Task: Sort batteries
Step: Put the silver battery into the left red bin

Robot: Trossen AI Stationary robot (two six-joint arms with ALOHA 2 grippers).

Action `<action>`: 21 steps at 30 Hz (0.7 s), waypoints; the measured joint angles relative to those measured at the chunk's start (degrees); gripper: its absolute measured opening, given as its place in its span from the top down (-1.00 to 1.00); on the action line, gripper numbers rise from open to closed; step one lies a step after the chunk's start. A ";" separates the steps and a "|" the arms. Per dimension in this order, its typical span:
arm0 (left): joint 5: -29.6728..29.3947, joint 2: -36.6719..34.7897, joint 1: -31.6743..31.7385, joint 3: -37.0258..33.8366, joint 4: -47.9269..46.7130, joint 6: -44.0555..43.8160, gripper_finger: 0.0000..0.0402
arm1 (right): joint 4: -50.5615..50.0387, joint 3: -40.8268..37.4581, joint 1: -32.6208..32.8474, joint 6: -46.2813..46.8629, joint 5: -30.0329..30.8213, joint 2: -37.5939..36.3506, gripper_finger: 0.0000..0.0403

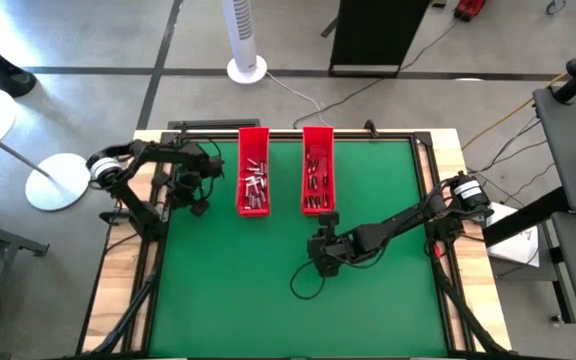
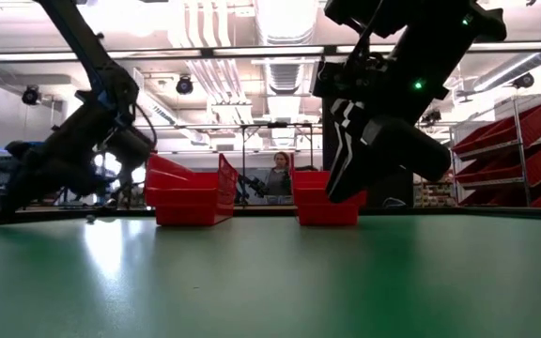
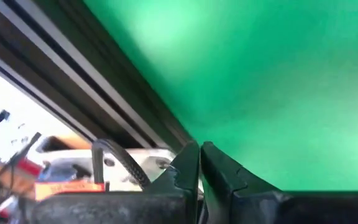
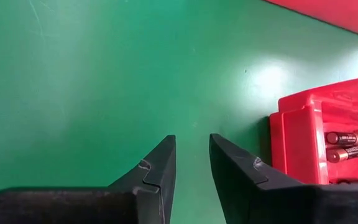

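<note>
Right gripper (image 4: 191, 163), slightly parted and empty, sits just short of the right tray's (image 4: 291, 146) batteries (image 4: 347, 138); nearer arm.

Two red trays sat on the green mat, the left tray (image 1: 254, 170) and the right tray (image 1: 317, 168), both with a pile of batteries (image 1: 256, 182) inside, too tiny and jumbled to count properly. Two robot arms were there, so two grippers: the left gripper (image 1: 196, 205) and the right gripper (image 1: 330, 217). One person (image 2: 278, 176) stood way back in the room.
</note>
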 joint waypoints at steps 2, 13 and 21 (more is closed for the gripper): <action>-0.04 -2.29 0.00 1.10 0.36 1.10 1.00 | 0.02 -0.05 -0.19 0.02 0.00 0.00 0.53; -0.01 -19.29 0.45 3.53 23.45 4.51 0.98 | 0.20 -0.17 -1.27 1.52 0.17 0.00 0.40; 2.33 -16.98 4.94 3.23 35.16 3.00 0.51 | 0.17 -0.19 -1.36 1.83 0.14 0.00 0.28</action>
